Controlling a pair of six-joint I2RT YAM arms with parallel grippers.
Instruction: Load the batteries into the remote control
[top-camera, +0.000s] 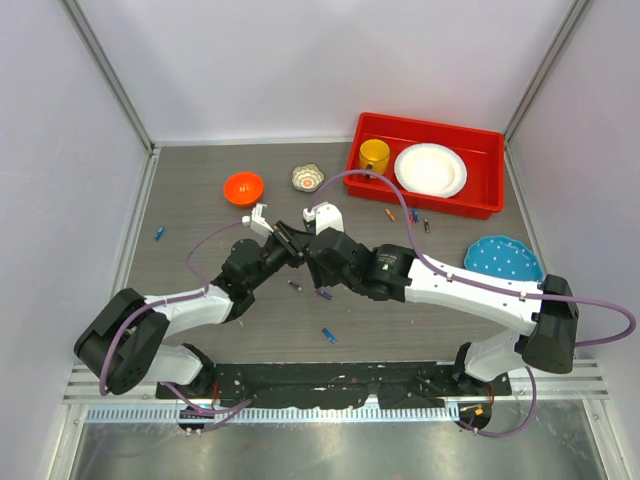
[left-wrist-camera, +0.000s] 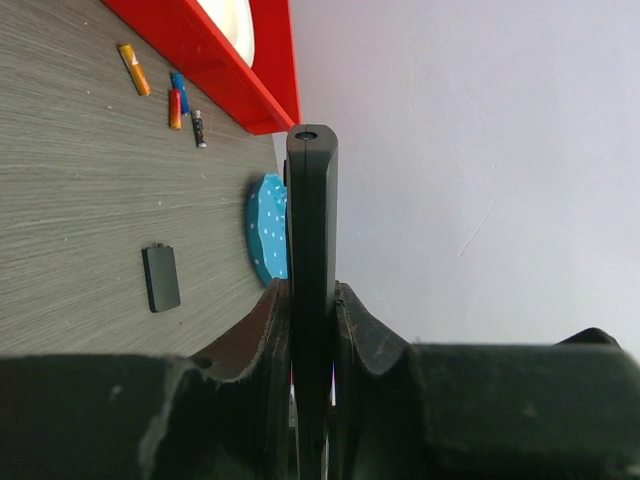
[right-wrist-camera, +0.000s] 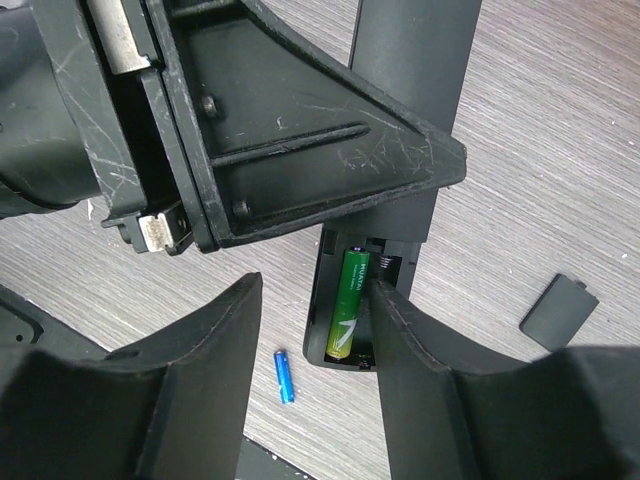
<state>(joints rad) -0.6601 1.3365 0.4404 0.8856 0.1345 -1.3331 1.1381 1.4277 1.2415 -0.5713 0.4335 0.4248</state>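
Fingers (right-wrist-camera: 200, 380) of the right gripper (right-wrist-camera: 315, 290) stand spread and pinch nothing. The open end of the remote control (right-wrist-camera: 400, 80) sits between them, with one fingertip over the slot's edge. Opposite, the left gripper (left-wrist-camera: 312, 300) is clamped on the remote's flat faces partway along its length. It holds the remote over the middle of the table (right-wrist-camera: 560, 150), somewhat toward the far edge — whether the lower end touches the surface I cannot tell.

The relation that matters is this: the remote's long axis runs straight away from the right fingers, and the slot lies along that axis at the near end. A green battery (right-wrist-camera: 348, 305) lies lengthwise in the slot, just beside that fingertip, with a spring showing near its far end. The neighbouring bay is hidden under the finger, so I cannot tell whether it is filled.

My judgement is that one cell is seated and a second may be wanted. The right arm is the free one. The nearest spare is a blue battery (right-wrist-camera: 285, 376) on the table close by the other finger, roughly parallel to the slot — more batteries (left-wrist-camera: 177, 100) lie beside the red tray (left-wrist-camera: 215, 60) toward the far right corner. The battery cover (right-wrist-camera: 558, 312) lies off on the table, well apart from the slot
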